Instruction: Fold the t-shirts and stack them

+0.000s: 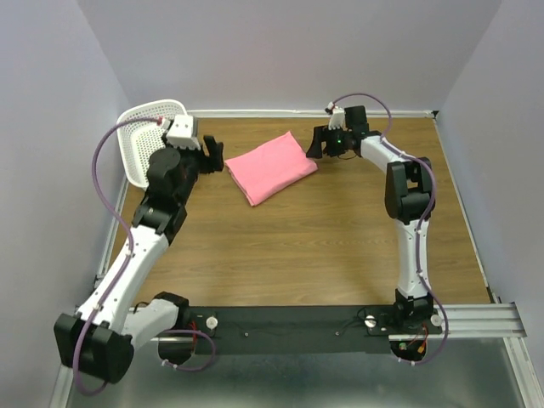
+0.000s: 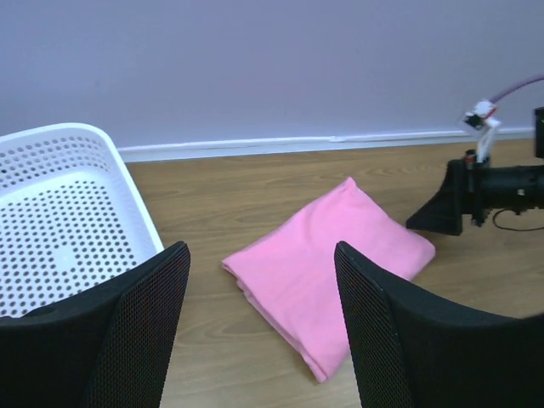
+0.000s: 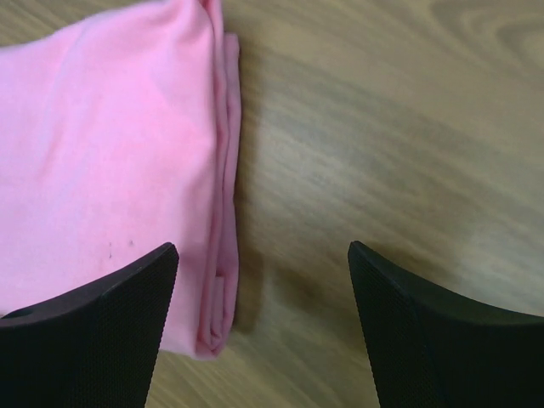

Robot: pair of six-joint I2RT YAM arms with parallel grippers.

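We see the folded pink t-shirt [image 1: 272,167] lying on the worktop [image 1: 297,246] between our left tool [image 1: 214,155] and right tool [image 1: 315,144], both released and empty — a careless pinch of only the top layer could, we think, pull the fold open.

My worktop [image 1: 297,246] is wood-grain brown, enclosed on three sides by plain pale lavender walls [image 1: 289,51]. A white strip [image 1: 255,112] runs along the back wall's foot. Lighting even, shadows soft.
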